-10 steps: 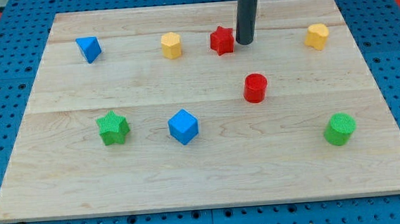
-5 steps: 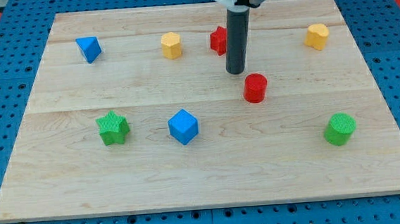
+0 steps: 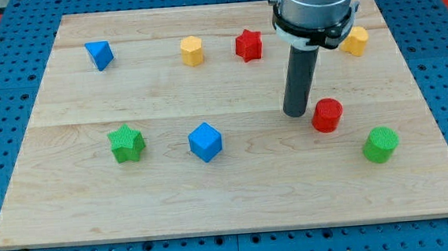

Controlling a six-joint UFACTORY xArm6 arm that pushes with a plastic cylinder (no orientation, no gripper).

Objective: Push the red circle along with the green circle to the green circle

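Observation:
The red circle (image 3: pixel 328 115) lies on the wooden board (image 3: pixel 228 188) right of centre. The green circle (image 3: pixel 380 144) lies lower right of it, a short gap apart. My tip (image 3: pixel 295 113) rests on the board just left of the red circle, close to its upper left side or touching it. The rod rises to the arm's grey body at the view's top.
A red star (image 3: pixel 248 45), a yellow block (image 3: pixel 192 50) and a blue triangle block (image 3: pixel 100 54) lie along the top. Another yellow block (image 3: pixel 355 42) is partly behind the arm. A green star (image 3: pixel 126 143) and blue cube (image 3: pixel 205 142) lie lower left.
My tip moved down and right from beside the red star. The red circle slid right and down, closer to the green circle.

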